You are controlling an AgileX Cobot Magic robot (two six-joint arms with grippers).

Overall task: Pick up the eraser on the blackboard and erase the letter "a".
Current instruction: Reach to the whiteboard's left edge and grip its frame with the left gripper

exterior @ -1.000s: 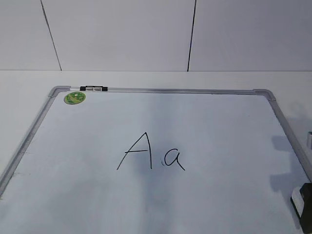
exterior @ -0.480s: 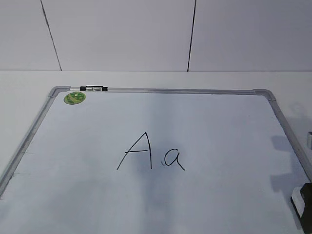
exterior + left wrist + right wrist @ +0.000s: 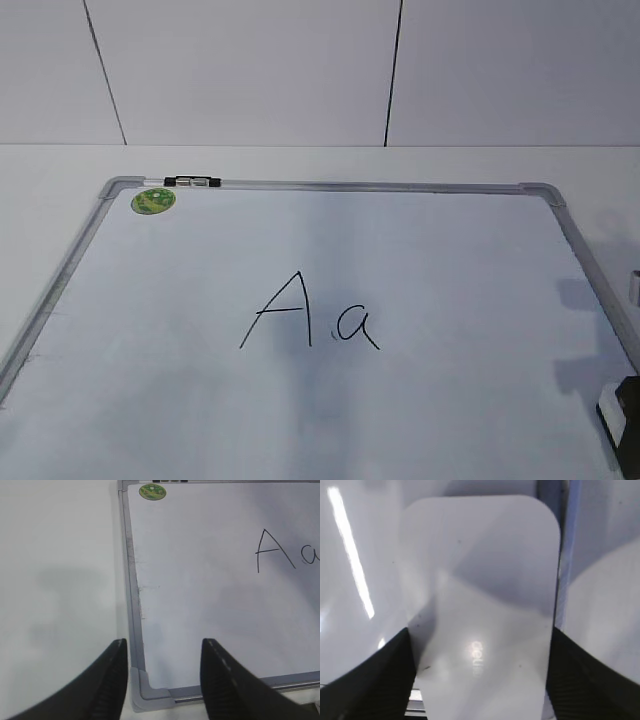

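A: Right gripper (image 3: 479, 680), fingers (image 3: 375, 680) set to either side of the eraser (image 3: 480, 595), flanking its long sides. Touching or a hair apart: cannot tell from the right wrist view. Not yet lifted, by the look of it.

B: And the eraser itself?

A: Flat on the blackboard (image 3: 420, 250), hard by the right frame rail, at the near right corner. In the exterior view, only a sliver of white and black at the edge (image 3: 612, 412).

B: Left side?

A: Left gripper (image 3: 162, 680) spread wide, holding nothing, hovering above the near left corner of the frame.

B: Target?

A: Letter "a" (image 3: 357, 327) mid-board, well apart from the eraser, just beside the capital "A" (image 3: 276, 310).

B: Risks?

A: Likely three. Glossy plastic, so a shallow pinch could let the block slip or tilt. Frame rail right alongside, so a finger could catch it on closing or lifting. And a wide wipe could smear the capital, the two letters sitting so close.

B: Room to move?

A: Plenty of bare board between corner and letters. Green sticker (image 3: 153, 200) and clip (image 3: 193, 182) far off on the top rail, out of the path.
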